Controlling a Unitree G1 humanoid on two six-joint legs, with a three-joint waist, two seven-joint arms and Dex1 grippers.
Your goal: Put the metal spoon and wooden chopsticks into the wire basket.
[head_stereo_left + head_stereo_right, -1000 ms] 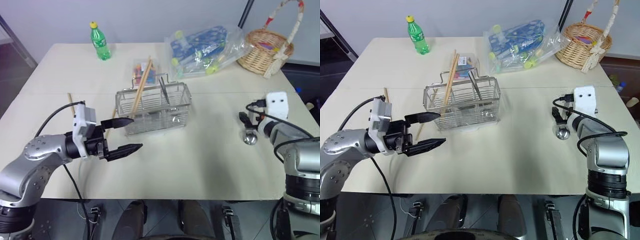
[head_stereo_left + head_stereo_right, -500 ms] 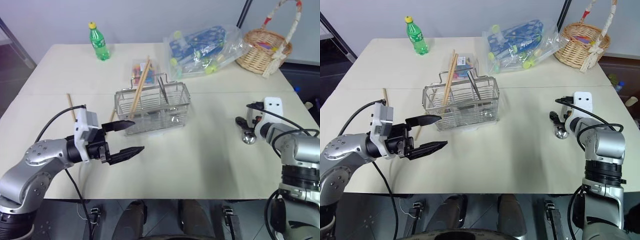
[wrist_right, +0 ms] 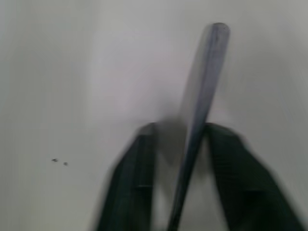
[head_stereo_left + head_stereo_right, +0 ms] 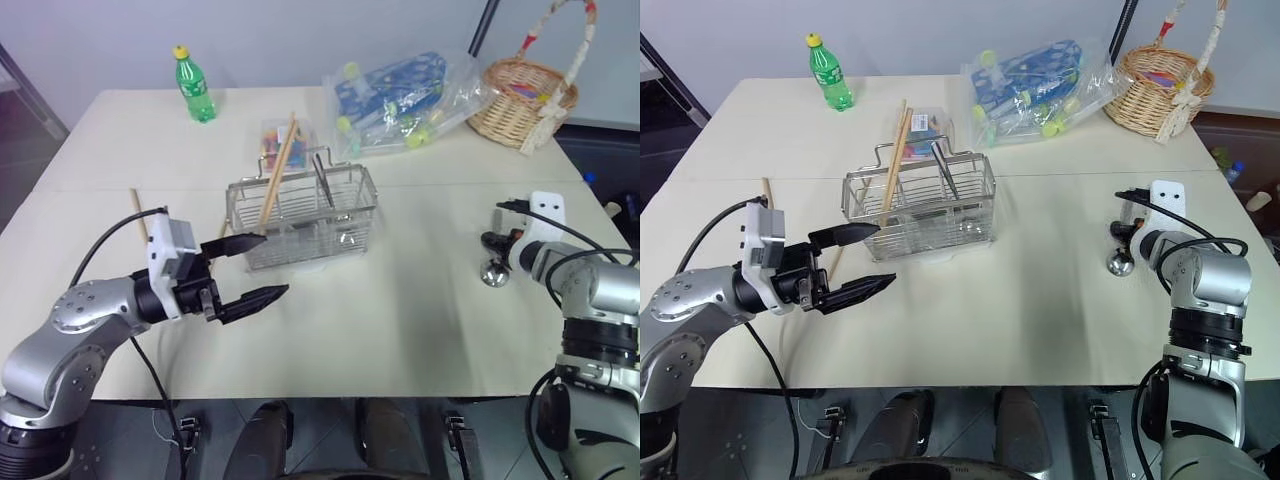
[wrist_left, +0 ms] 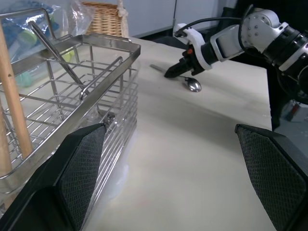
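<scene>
The metal spoon (image 4: 494,272) lies on the table at the right, its round bowl toward me. My right gripper (image 4: 492,242) is down at the spoon's handle (image 3: 202,86), which runs between the two black fingers (image 3: 139,192), and it is still closing on it. The wire basket (image 4: 305,232) stands mid-table. Two wooden chopsticks (image 4: 278,172) lean upright inside it beside a slim metal utensil (image 4: 325,180). Another chopstick (image 4: 137,208) lies flat on the table to its left. My left gripper (image 4: 273,265) hovers open just in front of the basket's left corner, holding nothing.
A green bottle (image 4: 200,85) stands at the far left. A clear plastic bag of blue and yellow items (image 4: 400,90) and a wicker basket with an arched handle (image 4: 525,100) sit at the back right. A small colourful packet (image 4: 275,135) lies behind the wire basket.
My right gripper has lowered onto the spoon's handle and gone from open to partly closed. The left arm has stayed where it was, still open.
</scene>
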